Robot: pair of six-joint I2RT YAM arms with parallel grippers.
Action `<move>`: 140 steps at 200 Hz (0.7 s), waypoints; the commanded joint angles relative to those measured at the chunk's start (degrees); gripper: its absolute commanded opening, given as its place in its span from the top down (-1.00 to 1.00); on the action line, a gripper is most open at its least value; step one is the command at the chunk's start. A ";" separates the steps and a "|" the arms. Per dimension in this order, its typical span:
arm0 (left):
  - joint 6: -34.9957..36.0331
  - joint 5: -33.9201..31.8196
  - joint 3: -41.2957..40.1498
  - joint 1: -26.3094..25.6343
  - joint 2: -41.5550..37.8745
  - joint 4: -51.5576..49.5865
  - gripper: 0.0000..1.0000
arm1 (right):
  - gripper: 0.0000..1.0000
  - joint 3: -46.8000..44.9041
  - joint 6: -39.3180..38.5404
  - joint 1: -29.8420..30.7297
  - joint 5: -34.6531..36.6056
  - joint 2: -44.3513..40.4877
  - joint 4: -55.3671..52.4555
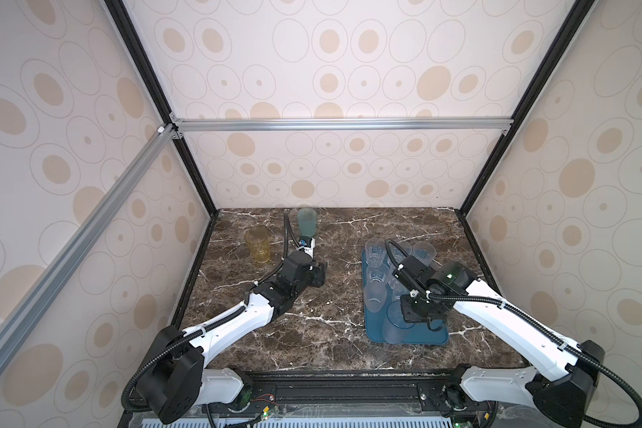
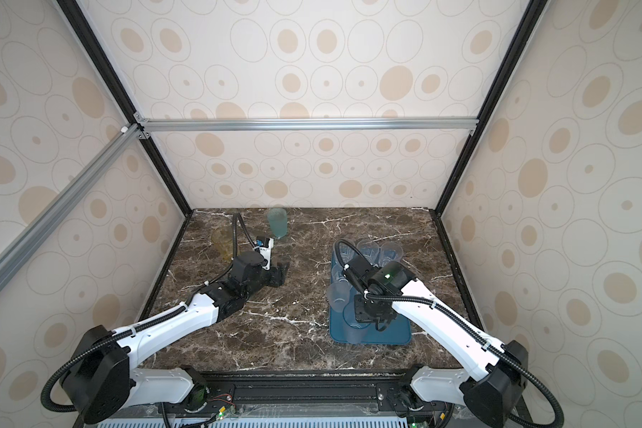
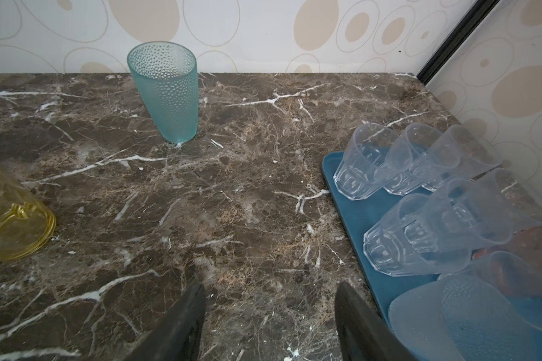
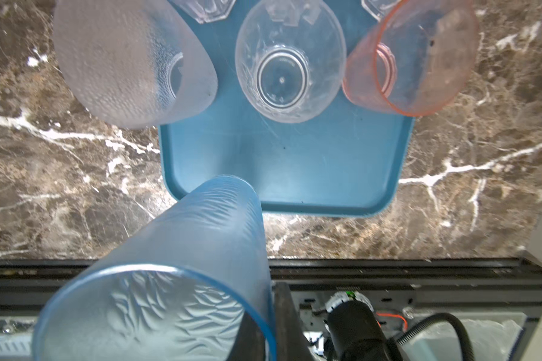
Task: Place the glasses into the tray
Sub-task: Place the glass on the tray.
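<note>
**Two glasses off the tray, the rest on it**

You have two glasses standing on the table [image 1: 330, 259], well apart from the tray [image 4: 294, 162]. One is a teal glass [image 3: 166, 93] at the far edge; the other is a yellow glass [image 1: 258, 244] nearer the left side.

On the tray, the left wrist view lets you count at least five clear glasses [image 3: 366, 162]; others overlap.

Only the right wrist view shows these plainly:
- one frosted glass [image 4: 129, 62]
- one pink glass [image 4: 410, 62]
- your right claw [image 4: 268, 312], pinched tight on the rim of one tall blue glass [image 4: 201, 234], whose base is over the tray's near corner

Your left claw [image 3: 269, 287] hangs with its fingers spread and empty over bare table.
</note>
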 commanded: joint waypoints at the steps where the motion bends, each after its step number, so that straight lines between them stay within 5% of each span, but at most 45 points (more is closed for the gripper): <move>1: -0.29 -1.26 0.06 -0.34 -0.03 1.14 -0.32 | 0.98 -2.00 2.00 0.61 0.88 0.71 5.95; 93: 0.17 -1.79 0.12 -0.40 -0.11 0.69 -0.32 | 0.93 -3.85 1.04 1.05 0.36 4.67 10.13; 140: 0.38 -2.10 0.37 -0.34 -0.10 0.34 -0.32 | 0.70 -3.18 0.09 1.12 -1.26 5.29 9.24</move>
